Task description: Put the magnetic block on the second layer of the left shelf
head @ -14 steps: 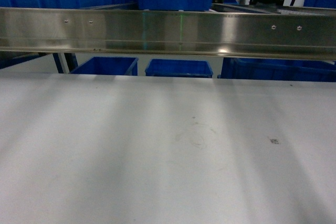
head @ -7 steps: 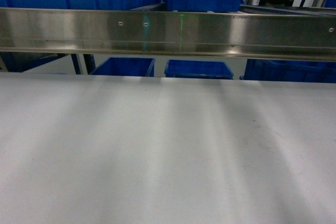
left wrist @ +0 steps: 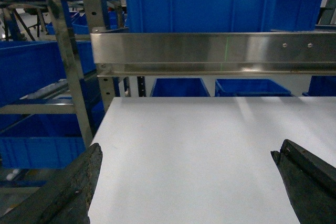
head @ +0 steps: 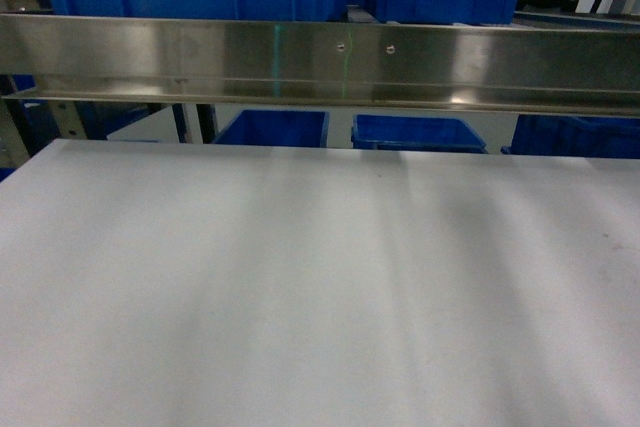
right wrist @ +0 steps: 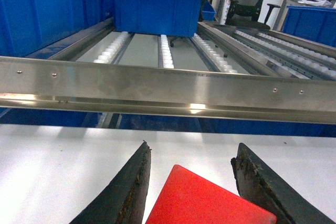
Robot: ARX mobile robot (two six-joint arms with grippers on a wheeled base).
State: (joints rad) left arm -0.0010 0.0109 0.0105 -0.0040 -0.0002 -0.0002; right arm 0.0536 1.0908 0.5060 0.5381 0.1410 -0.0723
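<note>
The right end effector [right wrist: 191,192] is seemingly gripping the red block [right wrist: 210,200] above the white surface [head: 300,287], while the left end effector [left wrist: 186,182] is gaping wide.

Brushed, shiny stainless-steel rail [head: 320,57]; glossy blue plastic bins [left wrist: 199,1] behind it; smooth matt white bench [head: 300,287]; glossy red plastic cube [right wrist: 210,200].

- Head view: dim, soft, slightly blurred overall; white tabletop [head: 320,287] reads grey w/ faint lengthwise light/dark bands.
- Steel rail [head: 320,57] shows smeared reflections, small glare spot at lower right, thin green vertical light lines near mid.
- Left wrist view: brighter, sharper; tabletop nearly blown white. Gripper fingers [left wrist: 68,192] dark, out of focus at bottom corners.
- Right wrist view: well lit from above; bright glare patch on rail [right wrist: 197,107]; red block [right wrist: 210,203] close to the lens, soft-edged, evenly lit.
</note>
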